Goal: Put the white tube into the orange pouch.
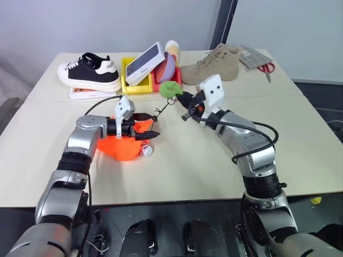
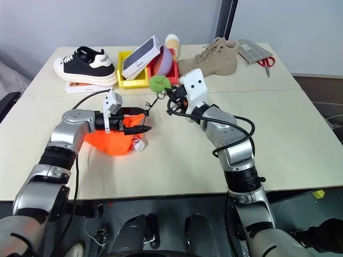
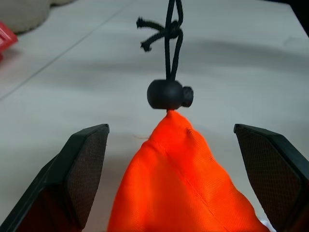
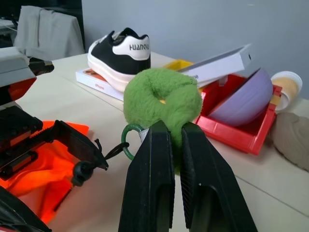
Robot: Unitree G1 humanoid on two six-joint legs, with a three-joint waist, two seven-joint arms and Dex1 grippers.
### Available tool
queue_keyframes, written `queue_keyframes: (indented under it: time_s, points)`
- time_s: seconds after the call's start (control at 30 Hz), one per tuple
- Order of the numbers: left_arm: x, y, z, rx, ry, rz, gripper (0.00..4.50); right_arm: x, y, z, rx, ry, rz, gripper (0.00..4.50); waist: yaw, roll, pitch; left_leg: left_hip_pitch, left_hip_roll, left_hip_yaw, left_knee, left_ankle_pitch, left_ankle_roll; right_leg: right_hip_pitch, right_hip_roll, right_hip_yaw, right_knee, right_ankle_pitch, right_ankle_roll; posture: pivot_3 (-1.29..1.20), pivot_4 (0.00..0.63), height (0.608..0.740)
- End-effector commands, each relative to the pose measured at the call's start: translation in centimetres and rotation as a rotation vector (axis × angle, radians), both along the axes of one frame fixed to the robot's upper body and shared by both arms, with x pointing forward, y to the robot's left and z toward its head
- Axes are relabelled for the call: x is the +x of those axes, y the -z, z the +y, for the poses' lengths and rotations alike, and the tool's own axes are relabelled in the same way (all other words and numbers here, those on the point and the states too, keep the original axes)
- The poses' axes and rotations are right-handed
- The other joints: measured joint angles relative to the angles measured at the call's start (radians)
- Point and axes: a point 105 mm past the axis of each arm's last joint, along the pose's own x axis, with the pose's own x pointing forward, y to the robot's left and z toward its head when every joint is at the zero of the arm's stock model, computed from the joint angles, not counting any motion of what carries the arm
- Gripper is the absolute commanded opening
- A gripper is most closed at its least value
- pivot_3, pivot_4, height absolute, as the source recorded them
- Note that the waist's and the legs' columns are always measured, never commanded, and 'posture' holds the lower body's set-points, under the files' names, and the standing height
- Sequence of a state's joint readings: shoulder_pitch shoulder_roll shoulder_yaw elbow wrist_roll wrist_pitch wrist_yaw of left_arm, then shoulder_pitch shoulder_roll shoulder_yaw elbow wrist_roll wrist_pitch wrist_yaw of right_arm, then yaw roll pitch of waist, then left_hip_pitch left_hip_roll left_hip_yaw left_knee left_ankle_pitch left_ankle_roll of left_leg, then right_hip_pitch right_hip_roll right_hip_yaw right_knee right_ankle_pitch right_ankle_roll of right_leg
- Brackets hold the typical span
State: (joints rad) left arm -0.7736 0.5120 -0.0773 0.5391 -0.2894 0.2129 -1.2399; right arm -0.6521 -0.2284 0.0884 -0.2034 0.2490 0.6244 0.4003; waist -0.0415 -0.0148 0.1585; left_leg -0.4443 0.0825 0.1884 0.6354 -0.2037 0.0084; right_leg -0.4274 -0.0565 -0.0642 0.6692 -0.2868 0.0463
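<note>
Keep right gripper (image 4: 175, 140) clamped on green pom (image 4: 161, 101), cord taut above orange pouch (image 1: 122, 145); close wide-open left gripper (image 3: 178, 159) around pouch neck; white tube (image 1: 146, 151) partly inside pouch.

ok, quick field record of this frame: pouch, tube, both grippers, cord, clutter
orange pouch: lying on the table, neck cinched at a black cord lock
white tube: partly inside the pouch, capped end sticking out
left gripper: open, fingers either side of the pouch's neck
right gripper: shut on the green pompom, raised above the table
cord: runs from the pouch up to the pompom
clutter: black-and-white sneaker, tan boot, coloured bins, scissors
</note>
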Motion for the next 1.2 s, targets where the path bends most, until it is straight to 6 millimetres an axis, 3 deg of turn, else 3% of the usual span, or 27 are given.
queue_keyframes:
  time_s: [0.03, 1.2]
  points:
    - [-0.3, -1.2, 0.4, -0.042, -0.010, -0.042, 4.42, -0.7, -2.9, 0.4, 0.033, -0.029, -0.106, 0.00, -0.002, 0.000, 0.000, 0.000, 0.000, 0.000, 0.000, 0.000, 0.000, 0.000, 0.000, 0.000, 0.000, 0.000, 0.000, 0.00, 0.150, 0.740]
    - [0.4, -1.7, 0.2, -0.084, -0.090, -0.099, 4.42, -0.8, -1.6, 1.3, 0.021, -0.048, -0.064, 0.00, -0.001, 0.000, 0.000, 0.000, 0.000, 0.000, 0.003, 0.000, 0.000, 0.000, 0.000, 0.000, 0.004, 0.000, 0.000, 0.00, 0.150, 0.740]
